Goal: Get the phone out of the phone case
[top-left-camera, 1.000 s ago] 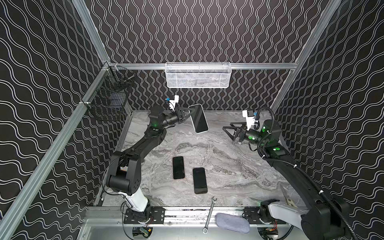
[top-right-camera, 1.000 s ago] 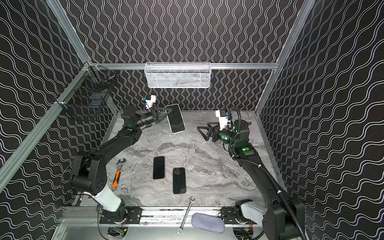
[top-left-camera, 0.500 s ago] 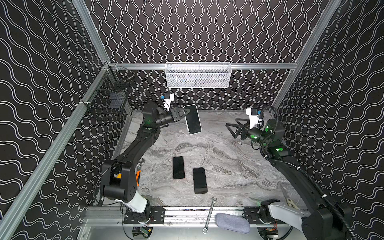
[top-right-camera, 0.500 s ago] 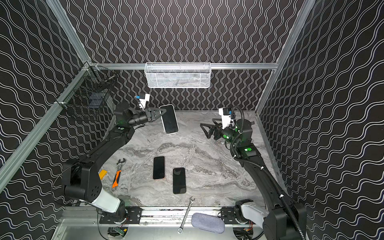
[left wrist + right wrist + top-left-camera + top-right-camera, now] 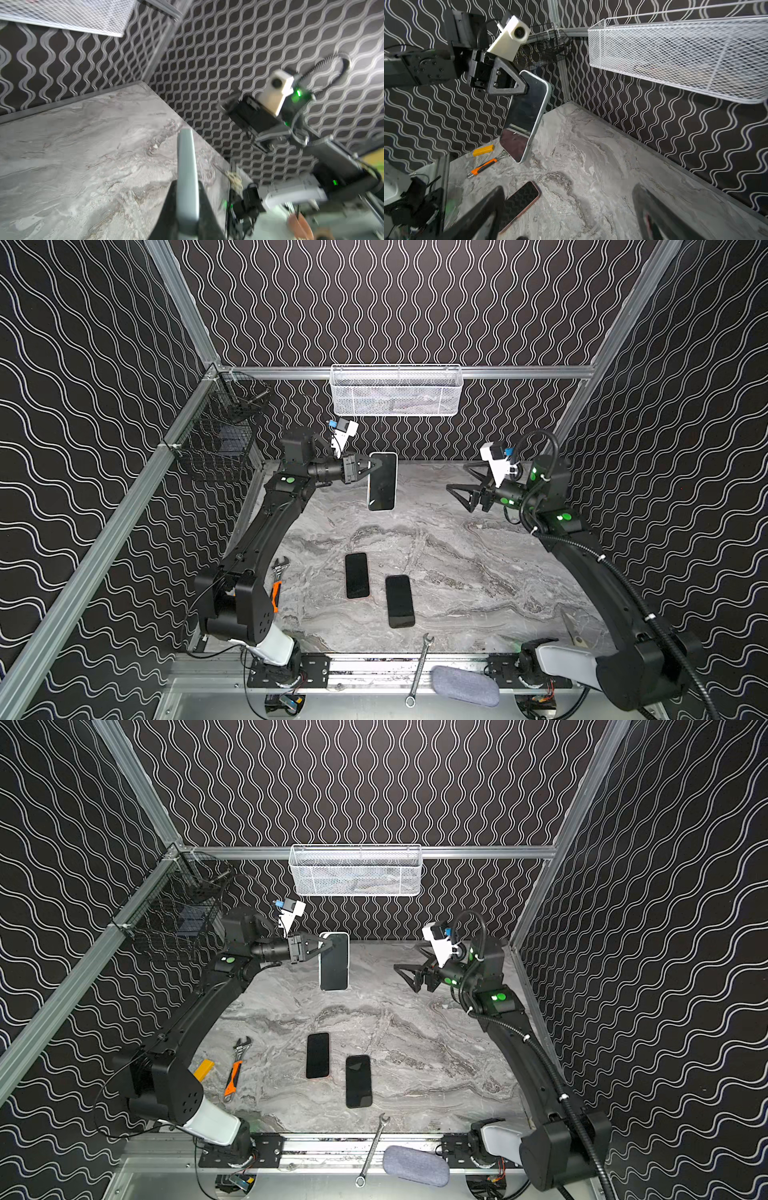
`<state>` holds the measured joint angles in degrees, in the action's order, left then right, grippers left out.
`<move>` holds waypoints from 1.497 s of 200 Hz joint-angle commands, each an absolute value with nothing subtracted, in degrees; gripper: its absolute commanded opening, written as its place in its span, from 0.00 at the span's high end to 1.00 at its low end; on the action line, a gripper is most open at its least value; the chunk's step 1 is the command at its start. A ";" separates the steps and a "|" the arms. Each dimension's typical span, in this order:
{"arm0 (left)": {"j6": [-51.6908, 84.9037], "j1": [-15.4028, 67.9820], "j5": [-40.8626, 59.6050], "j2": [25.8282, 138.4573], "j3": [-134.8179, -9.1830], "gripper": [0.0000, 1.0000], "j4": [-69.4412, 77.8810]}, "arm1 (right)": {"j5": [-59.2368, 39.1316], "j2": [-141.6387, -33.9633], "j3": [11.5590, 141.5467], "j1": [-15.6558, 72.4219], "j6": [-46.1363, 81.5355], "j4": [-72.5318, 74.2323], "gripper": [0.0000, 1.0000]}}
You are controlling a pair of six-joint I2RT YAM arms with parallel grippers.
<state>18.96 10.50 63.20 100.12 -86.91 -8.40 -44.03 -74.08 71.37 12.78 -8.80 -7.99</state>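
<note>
The phone (image 5: 381, 481), still in its pale phone case (image 5: 186, 166), hung upright below the white mesh basket (image 5: 397, 402), clamped at its upper edge by my left gripper (image 5: 371, 465). My right gripper (image 5: 455, 493), wide open and empty, stood beneath the basket's right end. I judged separation not yet begun.

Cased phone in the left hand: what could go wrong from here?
1. The left hand pinches the black-screened phone in its pale case only near its top edge, in mid-air. A pull from the other arm could twist it loose and drop it onto the grey marble tabletop.
2. The right hand is open and apart from the phone. A shallow bite on the thin case rim may slip off.
</note>
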 commanded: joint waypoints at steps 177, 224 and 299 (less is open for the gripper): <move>2.92 9.62 81.03 99.44 -89.21 1.00 -18.81 | -41.31 -86.79 80.02 35.20 -27.08 -30.07 0.42; 2.38 9.59 80.83 98.75 -87.73 1.00 -18.81 | -40.28 -87.68 80.76 37.09 -27.16 -30.27 0.47; 2.65 9.84 81.65 97.11 -86.33 1.00 -18.72 | -39.99 -89.95 82.84 39.88 -27.16 -31.13 0.57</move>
<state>2.87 9.76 79.64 97.65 -86.52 -20.36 -39.72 -89.34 81.91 39.31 -25.52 -29.93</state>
